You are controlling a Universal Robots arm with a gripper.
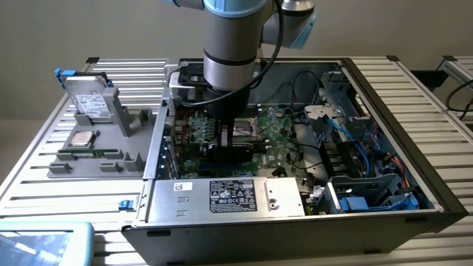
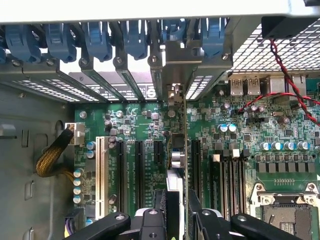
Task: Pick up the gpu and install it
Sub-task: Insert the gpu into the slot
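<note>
The gpu point(image 1: 251, 148) is a dark flat card standing on edge low over the green motherboard point(image 1: 277, 133) inside the open computer case point(image 1: 391, 111). My gripper point(image 1: 227, 145) reaches down from above and is shut on it. In the wrist view the gpu point(image 2: 184, 150) shows edge-on between my gripper point(image 2: 177, 201) fingers. It runs along the expansion slots point(image 2: 140, 170), and its metal bracket point(image 2: 174, 92) sits at the case's rear slot openings. Whether the card is seated in a slot I cannot tell.
Blue cables and drive bays point(image 1: 355, 166) fill the case toward the exterior view's right. The power supply point(image 1: 229, 197) lies at its near edge. An open processor socket point(image 2: 285, 215) sits beside the slots. A grey tray point(image 1: 96, 149) outside holds a labelled drive point(image 1: 92, 102) and a silver chip point(image 1: 81, 138).
</note>
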